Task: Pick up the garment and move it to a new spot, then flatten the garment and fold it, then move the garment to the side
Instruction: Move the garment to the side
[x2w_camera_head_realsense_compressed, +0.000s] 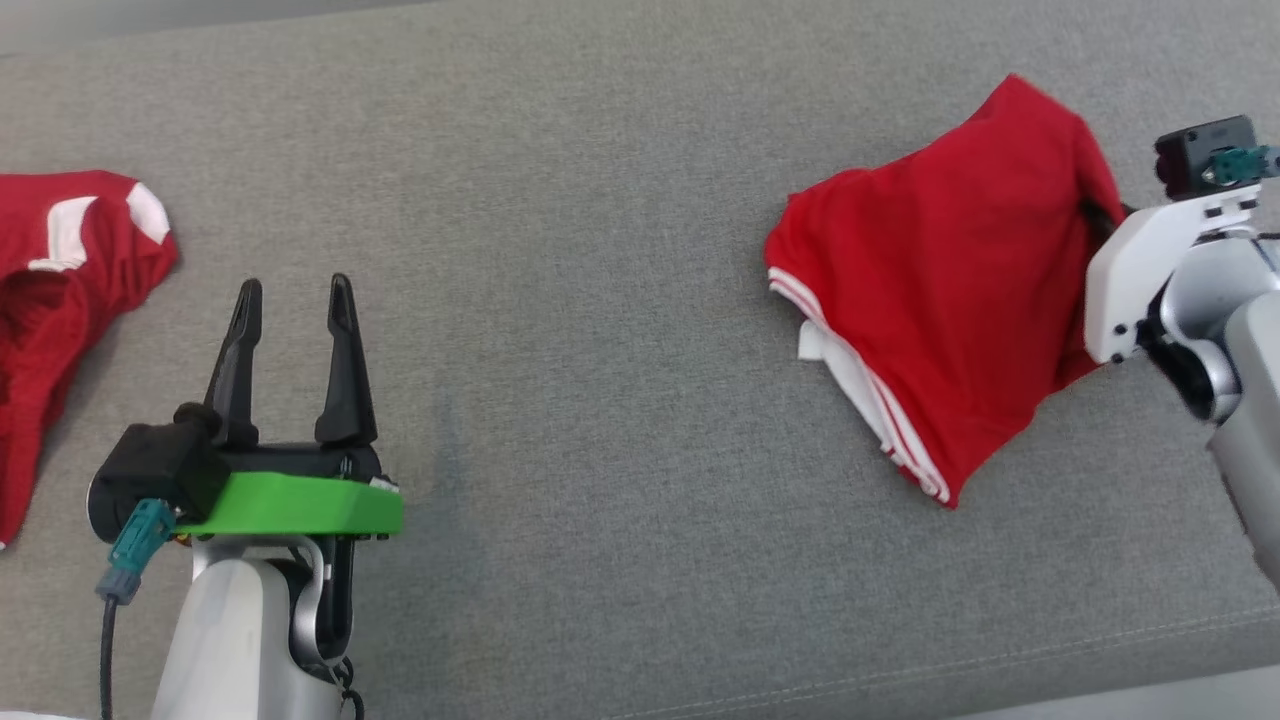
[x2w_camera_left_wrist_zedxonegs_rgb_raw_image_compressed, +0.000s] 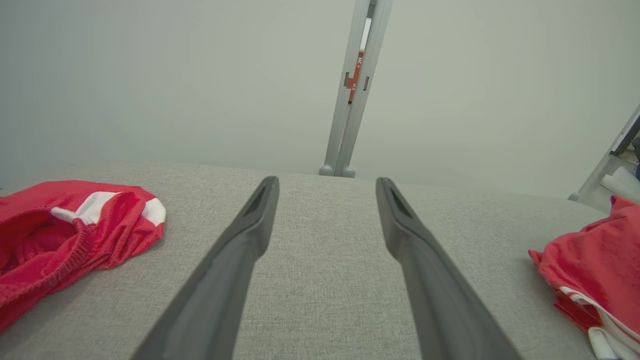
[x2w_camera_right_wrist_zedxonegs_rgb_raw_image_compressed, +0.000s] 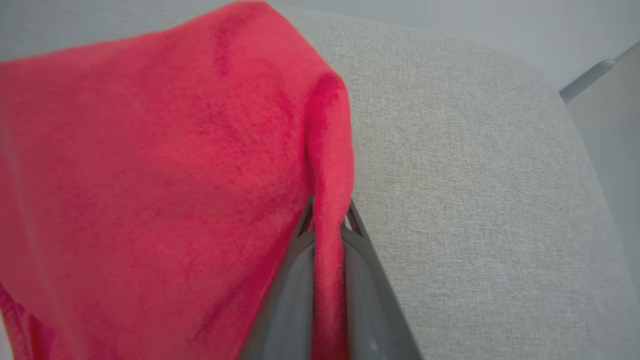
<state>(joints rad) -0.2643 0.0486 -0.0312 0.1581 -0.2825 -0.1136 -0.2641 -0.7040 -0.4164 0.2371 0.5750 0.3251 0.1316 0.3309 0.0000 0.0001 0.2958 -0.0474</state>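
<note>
While the left gripper gapes, the wrist view shows right gripper's jaws clamping the garment.

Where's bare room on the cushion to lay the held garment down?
Free: the wide grey cushion stretch between the left gripper and the red garment pinched by the right gripper. Crowded: far left, where a second red garment lies.
</note>
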